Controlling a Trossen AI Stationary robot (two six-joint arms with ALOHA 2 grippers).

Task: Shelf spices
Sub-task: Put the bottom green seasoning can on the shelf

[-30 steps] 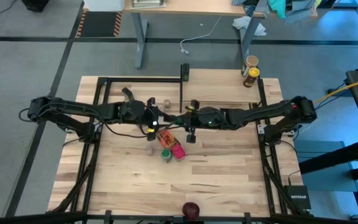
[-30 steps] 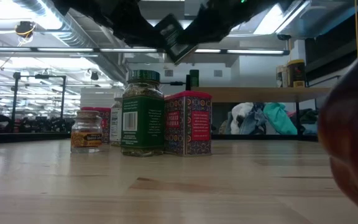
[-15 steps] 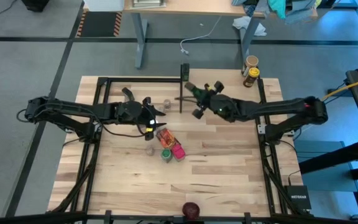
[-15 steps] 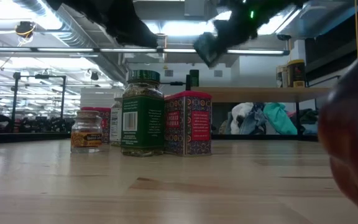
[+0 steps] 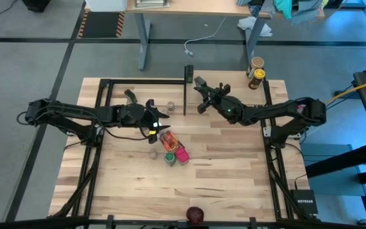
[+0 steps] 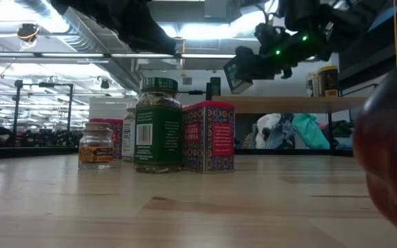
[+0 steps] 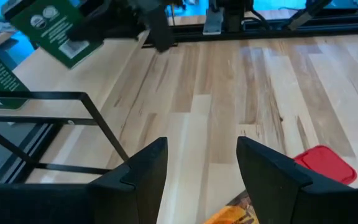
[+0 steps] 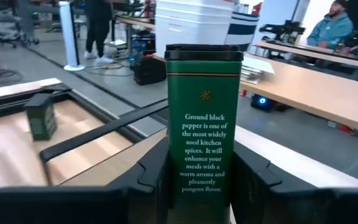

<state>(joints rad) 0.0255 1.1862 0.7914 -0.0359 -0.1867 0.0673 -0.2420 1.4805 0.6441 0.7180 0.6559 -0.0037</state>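
My right gripper (image 5: 206,93) is up over the shelf (image 5: 234,95), a light-wood board with black posts at the table's far side, and is shut on a dark green pepper tin (image 8: 204,121), which also shows in the low view (image 6: 235,71). A second green tin (image 8: 42,116) stands on its base on the shelf. My left gripper (image 5: 162,115) hovers open, just far of the spice cluster. Standing there are a pink-red box (image 6: 209,136), a green-lidded jar (image 6: 156,124) and a small jar (image 6: 96,145). An orange packet (image 5: 169,140) lies flat beside them. My right gripper pinches the pepper tin between its two fingers (image 8: 157,165), one on each narrow side of the tin's lower part (image 8: 201,186). The tin stands across the fingers, and its lid end (image 8: 204,53) sticks up above them. It is lifted clear of the shelf, tilted.
Two jars (image 5: 257,71) stand at the shelf's far right corner. A lone jar (image 5: 169,105) stands near the shelf's left post (image 5: 185,95). A dark red round thing (image 5: 196,214) sits at the table's near edge. Bare planks lie right of the cluster.
My right gripper has carried the pepper tin from beside my left gripper at mid-table toward the far edge, over the shelf, turning as it went. The tin stayed in its hold.
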